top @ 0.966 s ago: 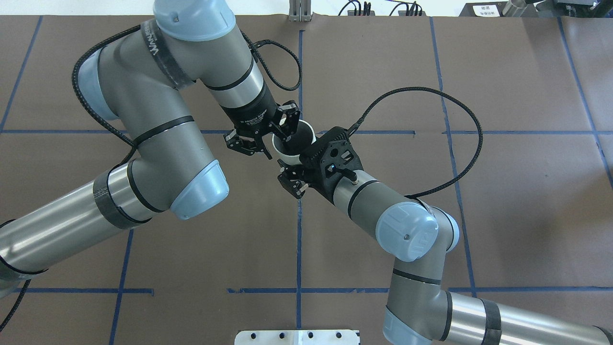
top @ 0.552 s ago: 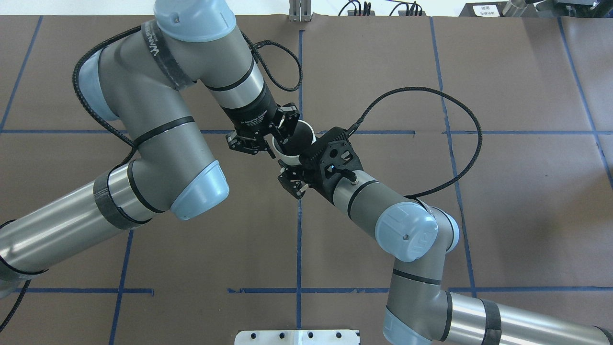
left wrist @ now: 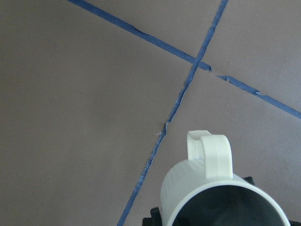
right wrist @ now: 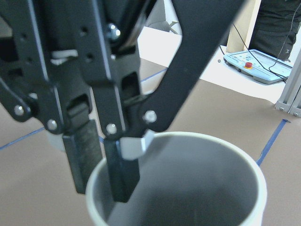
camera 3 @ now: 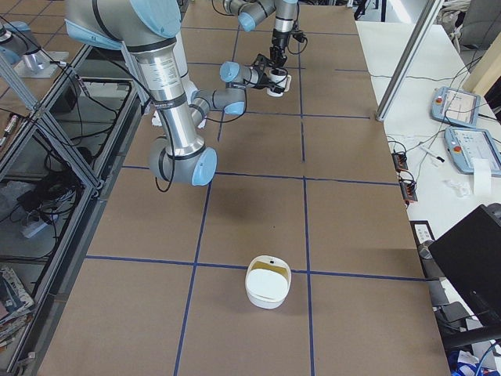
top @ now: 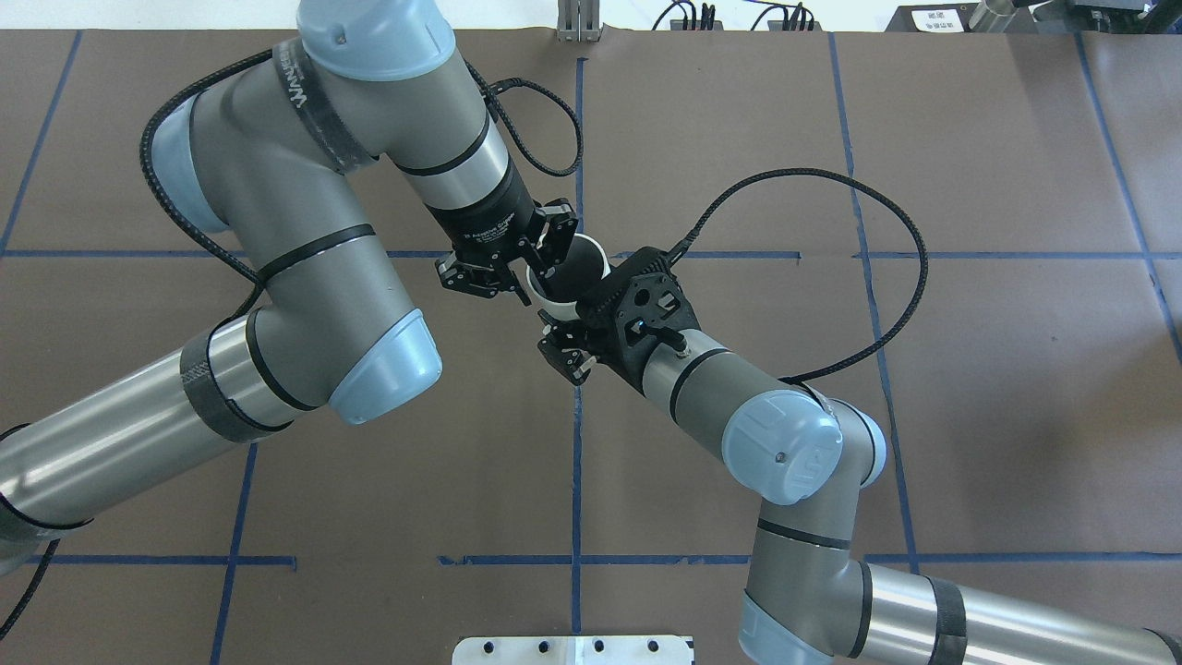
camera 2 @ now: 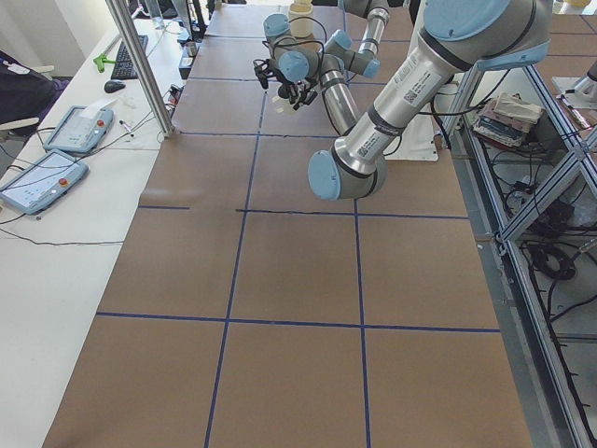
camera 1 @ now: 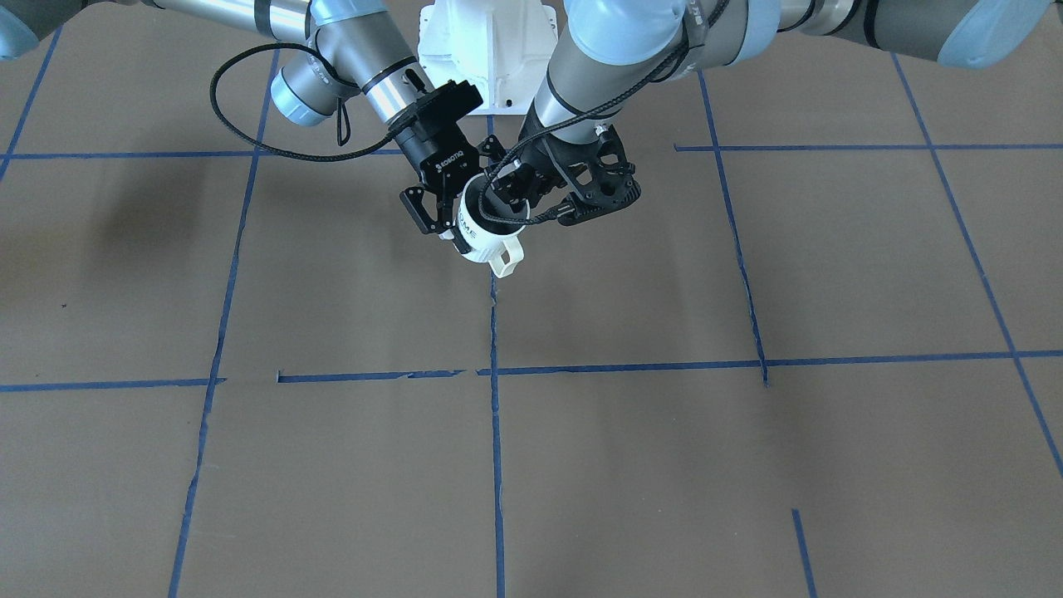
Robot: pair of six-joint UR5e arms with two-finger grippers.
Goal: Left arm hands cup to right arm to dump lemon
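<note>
Nearest the right-end camera, a white tub (camera 3: 268,283) on the brown bench (camera 3: 235,337), well apart from everything else. Farther along, the right arm (camera 3: 174,102) stretched in low, right gripper (camera 1: 469,216) clamped across the body of the cup (camera 1: 484,243). Cup held clear of the bench, handle toward the operators' side. Beyond it, the left arm (top: 305,185) angled down from above, left gripper (top: 534,275) narrow and closing on the rim: one finger inside the mouth, the other outside.
</note>
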